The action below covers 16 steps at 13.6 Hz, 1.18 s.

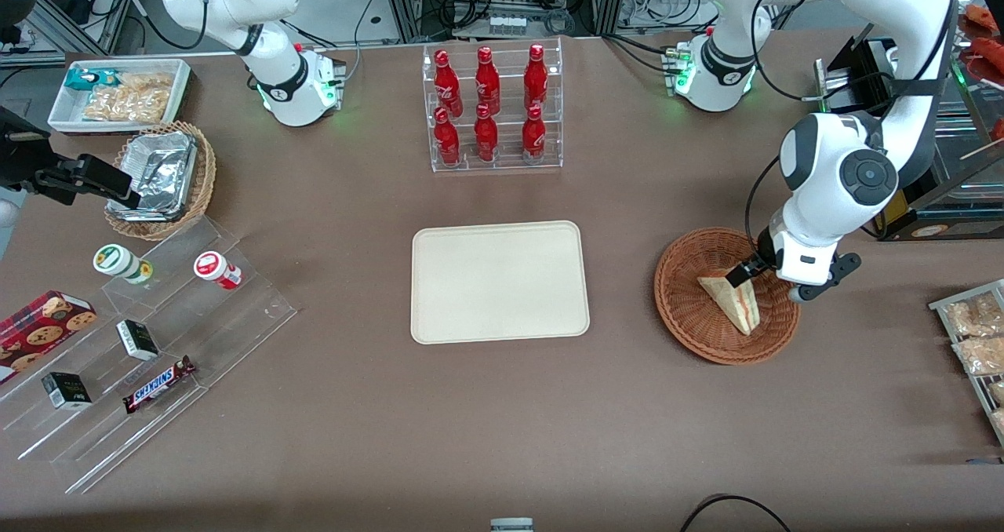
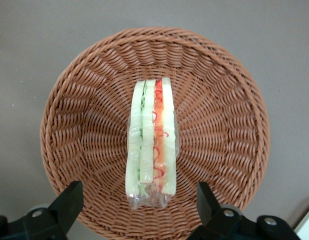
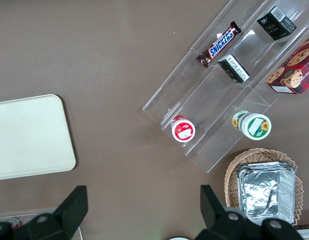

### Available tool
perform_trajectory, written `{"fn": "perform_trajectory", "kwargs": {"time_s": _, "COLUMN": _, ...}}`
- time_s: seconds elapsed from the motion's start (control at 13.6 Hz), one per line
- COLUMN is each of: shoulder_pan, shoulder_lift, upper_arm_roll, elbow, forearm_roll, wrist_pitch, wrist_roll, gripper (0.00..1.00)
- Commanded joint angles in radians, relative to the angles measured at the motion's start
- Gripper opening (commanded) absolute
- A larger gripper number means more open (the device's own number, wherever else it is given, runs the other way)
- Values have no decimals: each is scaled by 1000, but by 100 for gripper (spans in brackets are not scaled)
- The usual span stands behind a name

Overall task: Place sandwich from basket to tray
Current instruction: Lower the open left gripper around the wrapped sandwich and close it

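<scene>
The sandwich is a plastic-wrapped triangular wedge lying in the round reddish-brown wicker basket, toward the working arm's end of the table. In the left wrist view its cut edge faces up, showing green, red and orange layers against the basket. My gripper hangs low over the basket, just above the sandwich's end farther from the front camera. It is open, one finger on each side of the wrapped end with a wide gap, touching nothing. The cream-beige tray lies bare at the table's middle.
An acrylic rack of red bottles stands farther from the front camera than the tray. A rack of snack packets lies beside the basket at the table's edge. A stepped acrylic shelf, foil-container basket and white bin sit toward the parked arm's end.
</scene>
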Motion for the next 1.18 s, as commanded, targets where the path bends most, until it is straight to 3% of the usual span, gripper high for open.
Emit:
{"fn": "perform_trajectory", "kwargs": {"time_s": 0.0, "shoulder_pan": -2, "shoulder_lift": 20, "upper_arm_roll": -8, "elbow": -19, "forearm_roll": -7, "wrist_pitch": 77, "wrist_roll": -129, "gripper": 100}}
{"fn": "perform_trajectory", "kwargs": {"time_s": 0.66, "shoulder_pan": -5, "shoulder_lift": 116, "upper_arm_roll": -10, "elbow": -11, "forearm_roll": 8, "wrist_pitch": 105, "wrist_roll": -79, "gripper": 98}}
{"fn": "perform_trajectory", "kwargs": {"time_s": 0.74, "shoulder_pan": -5, "shoulder_lift": 126, "upper_arm_roll": -8, "elbow": -4, "forearm_roll": 7, "wrist_pitch": 109, "wrist_roll": -80, "gripper": 85}}
{"fn": "perform_trajectory", "kwargs": {"time_s": 0.96, "shoulder_pan": -4, "shoulder_lift": 126, "upper_arm_roll": -8, "elbow": 13, "forearm_roll": 7, "wrist_pitch": 100, "wrist_roll": -80, "gripper": 22}}
{"fn": "perform_trajectory", "kwargs": {"time_s": 1.03, "shoulder_pan": -4, "shoulder_lift": 123, "upper_arm_roll": -8, "elbow": 23, "forearm_roll": 7, "wrist_pitch": 96, "wrist_roll": -80, "gripper": 12}}
{"fn": "perform_trajectory", "kwargs": {"time_s": 1.11, "shoulder_pan": -4, "shoulder_lift": 123, "upper_arm_roll": -8, "elbow": 35, "forearm_roll": 7, "wrist_pitch": 83, "wrist_roll": -82, "gripper": 9}}
